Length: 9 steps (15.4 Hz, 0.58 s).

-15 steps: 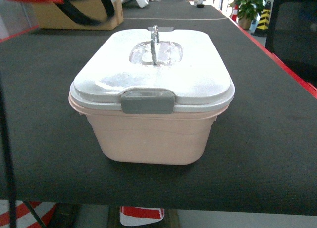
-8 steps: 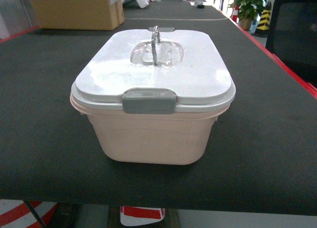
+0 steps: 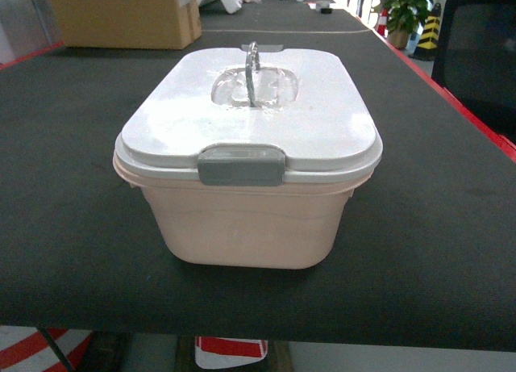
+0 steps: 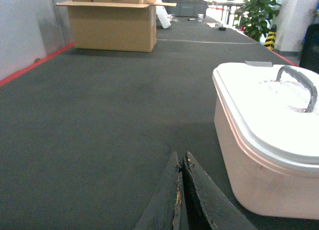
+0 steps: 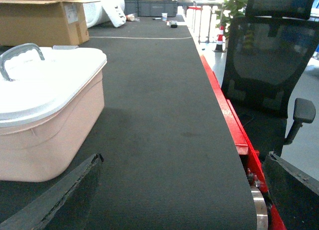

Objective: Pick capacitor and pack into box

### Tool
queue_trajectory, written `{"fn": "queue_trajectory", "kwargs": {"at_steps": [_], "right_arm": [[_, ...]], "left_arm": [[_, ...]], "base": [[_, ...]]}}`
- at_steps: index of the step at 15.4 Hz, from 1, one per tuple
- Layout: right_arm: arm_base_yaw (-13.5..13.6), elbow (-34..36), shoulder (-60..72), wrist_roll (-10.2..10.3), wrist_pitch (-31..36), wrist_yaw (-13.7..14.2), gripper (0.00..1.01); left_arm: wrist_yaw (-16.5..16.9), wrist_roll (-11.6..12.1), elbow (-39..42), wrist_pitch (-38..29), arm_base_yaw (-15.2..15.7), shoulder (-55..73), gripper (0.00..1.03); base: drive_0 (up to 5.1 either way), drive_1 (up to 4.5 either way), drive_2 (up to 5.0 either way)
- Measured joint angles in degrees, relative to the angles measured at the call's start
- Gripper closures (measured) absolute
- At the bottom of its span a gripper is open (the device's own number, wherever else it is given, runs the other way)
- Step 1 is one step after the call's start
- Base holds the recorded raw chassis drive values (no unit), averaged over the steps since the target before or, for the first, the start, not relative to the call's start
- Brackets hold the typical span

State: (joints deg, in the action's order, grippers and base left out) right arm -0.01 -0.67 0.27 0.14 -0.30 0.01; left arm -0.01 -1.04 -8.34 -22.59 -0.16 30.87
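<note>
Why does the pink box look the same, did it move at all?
No. In the head view the box sits in the same spot on the table, its grey latch facing the camera.

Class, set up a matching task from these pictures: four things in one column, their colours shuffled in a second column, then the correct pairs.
Things:
1. box
2. lid
3. latch
4. cardboard carton

Colours:
A. brown
B. white
C. pale pink
D. grey

Pairs: 1-C, 2-B, 3-D, 4-A
</note>
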Motion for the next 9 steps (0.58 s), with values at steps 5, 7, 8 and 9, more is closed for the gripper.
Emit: {"fn": "queue_trajectory", "kwargs": {"at_steps": [5,7,8,9], "right_arm": [[0.0,0.0,0.0,0.0,0.0,0.0,0.03],[0.0,0.0,0.0,0.0,0.0,0.0,0.03],[0.0,0.0,0.0,0.0,0.0,0.0,0.03],[0.0,0.0,0.0,0.0,0.0,0.0,0.03]], "left_arm": [[0.0,0.1,4.5,3.9,0.0,-8.2,1.01],[0.0,0.1,5.6,6.1,0.0,-11.3,1.01],[0.0,0.1,5.8,6.8,0.0,-12.5,1.01],[0.0,0.1,6.2,7.8,0.0,-14.0,1.01]], "base": [[0.0,0.0,0.0],[0.0,0.0,0.0],[0.0,0.0,0.0],[0.0,0.0,0.0]]}}
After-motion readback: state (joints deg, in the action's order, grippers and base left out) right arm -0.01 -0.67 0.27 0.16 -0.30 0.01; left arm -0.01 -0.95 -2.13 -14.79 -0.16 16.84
